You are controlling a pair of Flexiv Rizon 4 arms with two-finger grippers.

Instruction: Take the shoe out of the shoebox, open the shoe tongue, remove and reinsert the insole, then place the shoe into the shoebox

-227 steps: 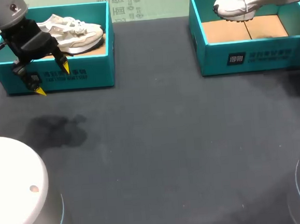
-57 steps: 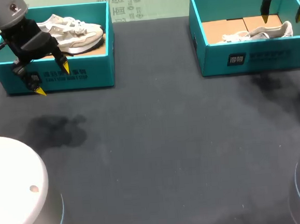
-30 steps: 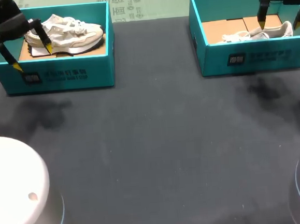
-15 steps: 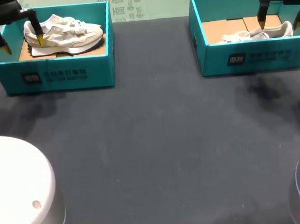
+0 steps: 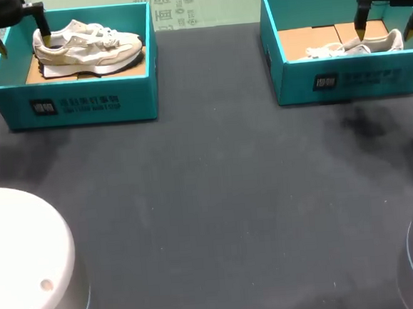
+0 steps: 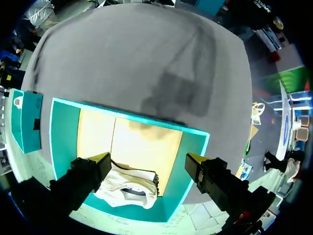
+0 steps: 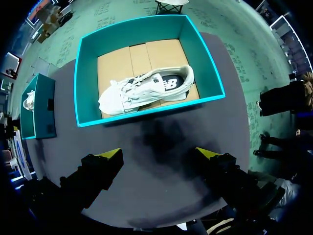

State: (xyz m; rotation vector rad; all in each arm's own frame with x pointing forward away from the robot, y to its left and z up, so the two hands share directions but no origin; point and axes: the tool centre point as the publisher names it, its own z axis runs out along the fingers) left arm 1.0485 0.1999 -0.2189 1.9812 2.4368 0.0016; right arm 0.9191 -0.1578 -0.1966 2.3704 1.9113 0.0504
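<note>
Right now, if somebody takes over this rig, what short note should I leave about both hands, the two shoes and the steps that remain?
Left hand: open, holding nothing, above the heel end of the left shoe, which stands in the left shoebox.
Right hand: open, holding nothing, above the right shoebox. The right shoe lies inside it, with its insole in place.
Done: the right shoe is in its box.
To do: take out the left shoe, open its tongue, remove and refit the insole, then put the shoe back in its box.
</note>
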